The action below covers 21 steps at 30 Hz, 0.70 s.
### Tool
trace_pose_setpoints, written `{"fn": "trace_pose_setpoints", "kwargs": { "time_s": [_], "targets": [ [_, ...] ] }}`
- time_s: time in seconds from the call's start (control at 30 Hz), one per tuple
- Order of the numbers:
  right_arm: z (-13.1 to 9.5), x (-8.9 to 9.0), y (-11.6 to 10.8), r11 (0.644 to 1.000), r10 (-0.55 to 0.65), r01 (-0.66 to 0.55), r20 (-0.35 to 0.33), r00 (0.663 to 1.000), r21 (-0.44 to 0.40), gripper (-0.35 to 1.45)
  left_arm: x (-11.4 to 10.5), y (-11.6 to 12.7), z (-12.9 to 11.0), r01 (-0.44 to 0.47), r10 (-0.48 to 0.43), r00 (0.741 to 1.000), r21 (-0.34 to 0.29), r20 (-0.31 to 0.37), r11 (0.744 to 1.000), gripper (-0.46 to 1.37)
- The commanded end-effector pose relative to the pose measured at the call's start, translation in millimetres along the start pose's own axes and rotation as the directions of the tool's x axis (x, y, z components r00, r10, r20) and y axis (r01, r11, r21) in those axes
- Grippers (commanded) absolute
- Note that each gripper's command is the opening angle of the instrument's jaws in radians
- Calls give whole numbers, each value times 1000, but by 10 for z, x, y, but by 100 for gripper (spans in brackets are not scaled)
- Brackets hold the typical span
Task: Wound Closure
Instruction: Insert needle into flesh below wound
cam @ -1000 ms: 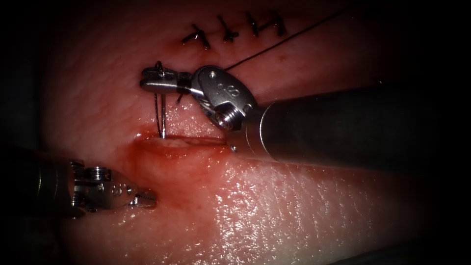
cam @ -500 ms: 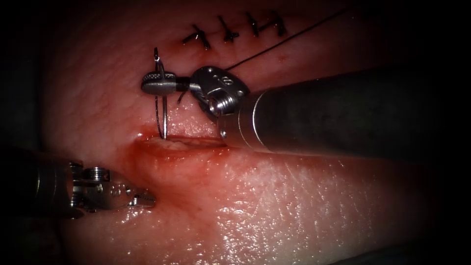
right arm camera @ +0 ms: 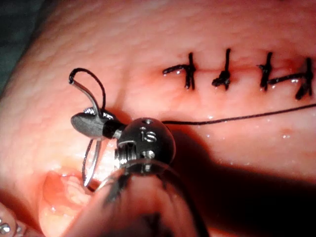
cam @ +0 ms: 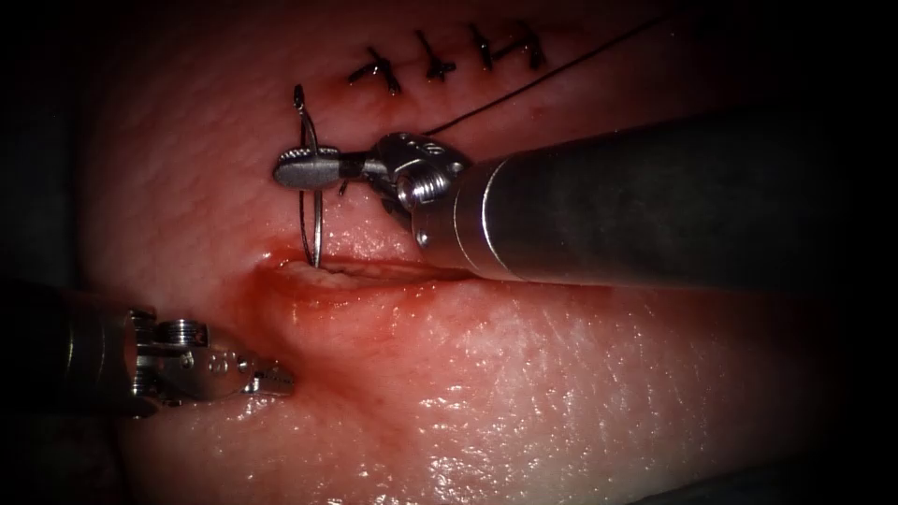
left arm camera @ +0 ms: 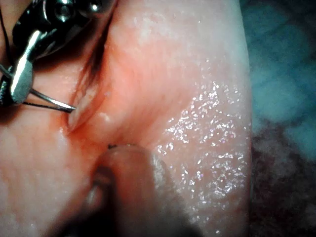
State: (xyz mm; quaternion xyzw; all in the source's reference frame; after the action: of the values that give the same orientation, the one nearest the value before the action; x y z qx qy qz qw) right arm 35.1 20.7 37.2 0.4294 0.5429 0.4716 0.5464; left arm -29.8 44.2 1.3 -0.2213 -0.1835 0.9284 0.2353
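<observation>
Right tool (cam: 309, 169): dark grey shaft, silver wrist w/ screw; left tool (cam: 271, 379): silver, stamped digits

- Your endoscope view darkens heavily toward every edge; glare speckles the wet tissue (cam: 524, 374)
- Your right tool (right arm camera: 91, 123) casts a deep shadow beside itself

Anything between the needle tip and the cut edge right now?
Nothing visible. The right tool grips the needle near its thread end; the tip is down at the cut edge, against or in the tissue. The left tool sits apart, holding nothing.
</observation>
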Motion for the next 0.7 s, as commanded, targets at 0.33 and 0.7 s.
{"fn": "trace_pose_setpoints", "kwargs": {
  "time_s": [0.33,0.7],
  "targets": [
    [1,-14,-7,993,116,-117,29,993,13,-35,1,-2,0,0,0,1000,-8,0,1000,-35],
    [3,-30,-13,932,362,-363,61,930,-6,-35,3,-2,0,2,-2,1000,-8,0,1000,-35]
  ]
}}
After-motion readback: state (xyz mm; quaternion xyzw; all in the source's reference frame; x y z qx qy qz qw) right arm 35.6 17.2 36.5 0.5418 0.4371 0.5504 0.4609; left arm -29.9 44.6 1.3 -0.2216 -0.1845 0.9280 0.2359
